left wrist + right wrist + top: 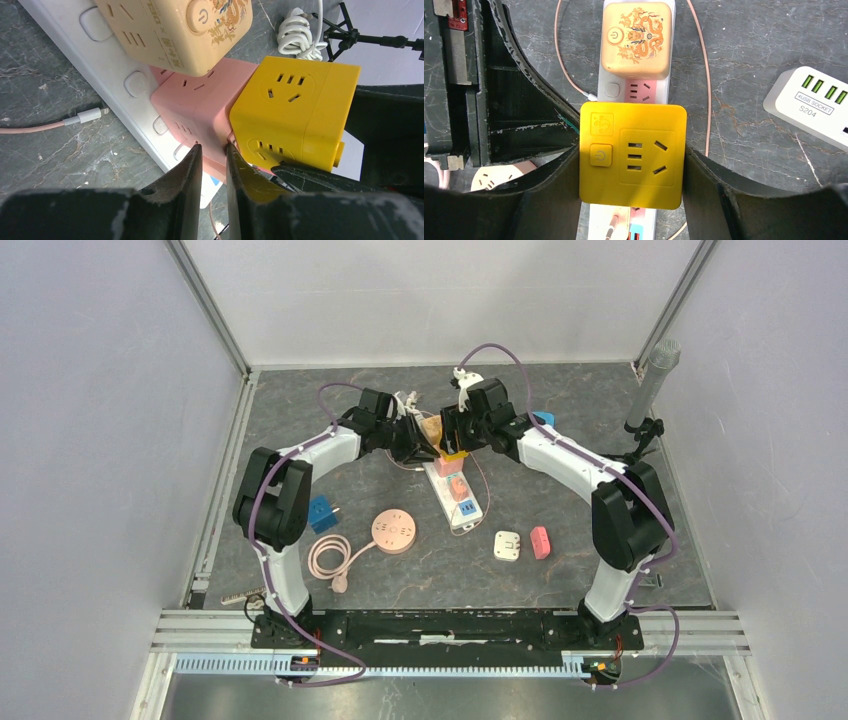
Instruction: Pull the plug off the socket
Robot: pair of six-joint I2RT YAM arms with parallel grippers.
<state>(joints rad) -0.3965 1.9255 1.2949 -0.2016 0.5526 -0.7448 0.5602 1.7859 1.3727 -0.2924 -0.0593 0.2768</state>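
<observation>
Right wrist view pretty much tells the story: the yellow cube adapter (644, 125) is clamped at frame centre by the right gripper (631, 150). One finger is pressed flat on each side face, probably so a straight pull can be made without the cube twisting. Underneath, the white power strip (611, 90) runs top to bottom of the frame. A beige dragon-print cube (636, 40) is plugged in at the top, and a sliver of a pink cube (641, 90) shows between the two. In the left wrist view, the left gripper (212, 155) is seen at bottom centre with its fingers (190, 175) drawn nearly together, only a thin gap left and nothing held in it. The tips are set against the pink cube's upper part, most likely so the pink cube gets held steady while the yellow one is pulled. Whether the prongs are already clear of the socket can't be told, since the underside is hidden in every view. The yellow cube is seen right up against the pink one, so a wobble-free lift is probably called for.
</observation>
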